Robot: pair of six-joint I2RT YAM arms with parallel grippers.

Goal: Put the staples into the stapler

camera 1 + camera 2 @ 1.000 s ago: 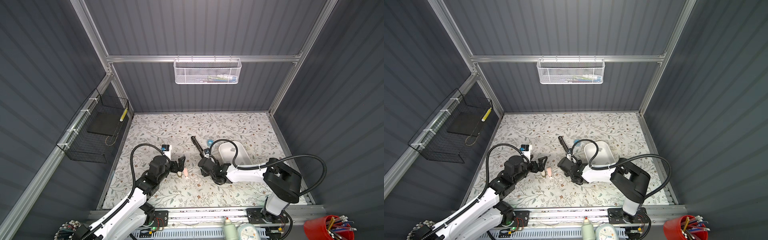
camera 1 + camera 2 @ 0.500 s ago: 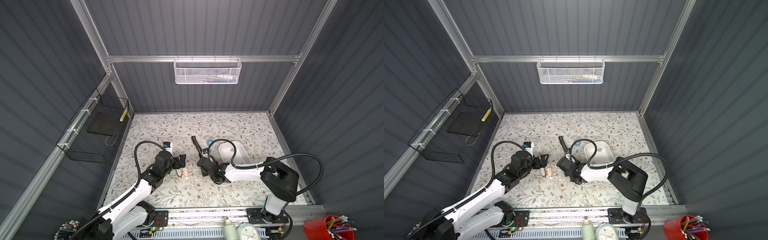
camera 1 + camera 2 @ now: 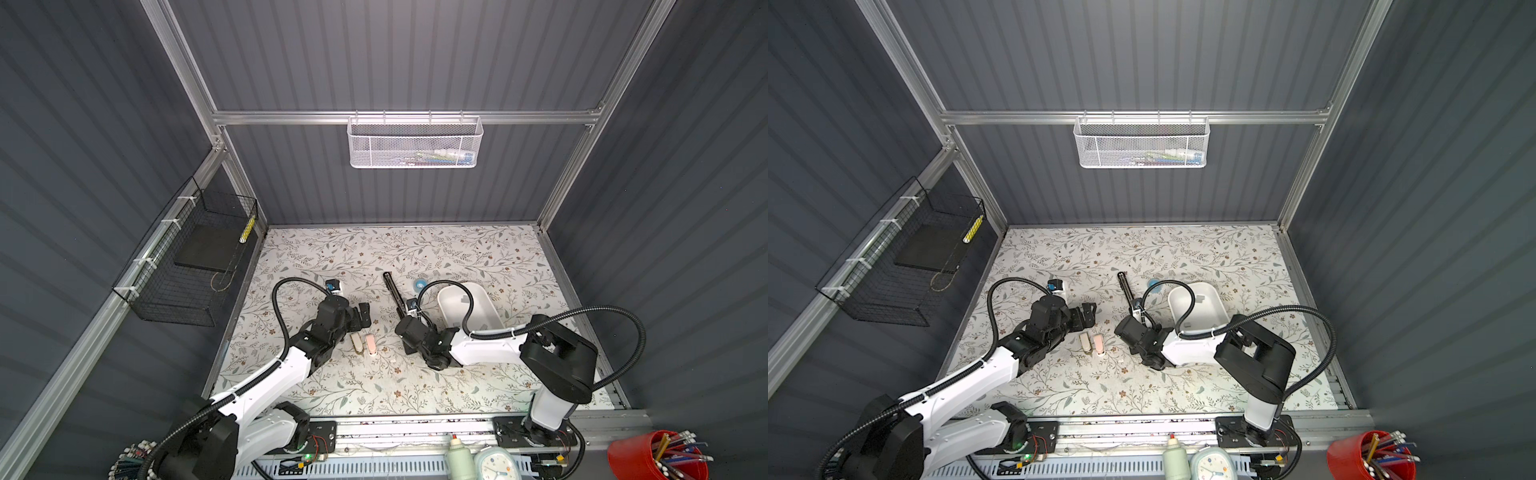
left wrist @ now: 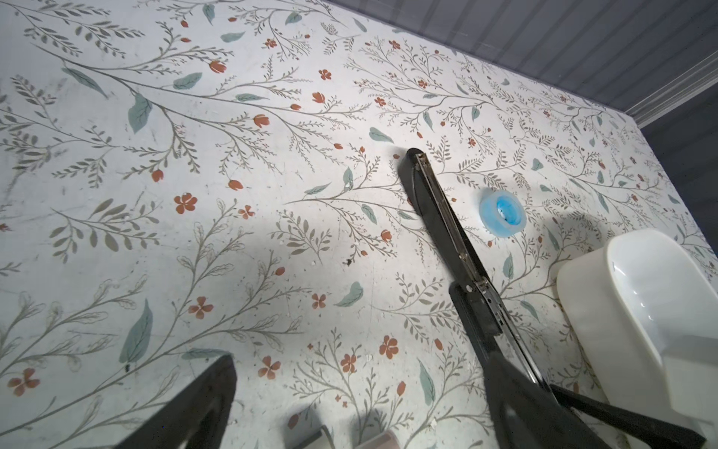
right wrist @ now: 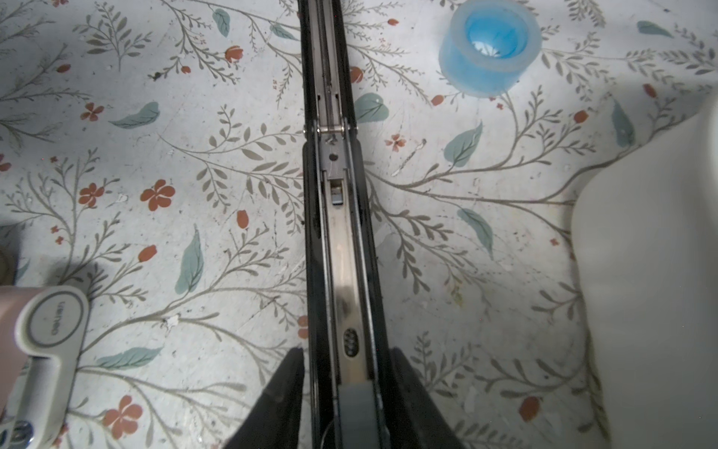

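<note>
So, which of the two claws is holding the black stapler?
The right claw: it is closed on the black stapler. The left claw stands wide open and empty, apart from it.

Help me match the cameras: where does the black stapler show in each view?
Both top views: black stapler mid-table, beside the white tray.
Left wrist: opened flat, slanting past the tray.
Right wrist: dead centre, running away from the camera.
Shared landmark: blue tape roll beside it, in all four.

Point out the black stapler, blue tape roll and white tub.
Black stapler (image 5: 342, 252): right wrist view, metal staple channel.
Blue translucent tape roll (image 5: 466, 77): right wrist view, outer wall.
White plastic tub (image 4: 582, 303): left wrist view, outer wall.
</note>
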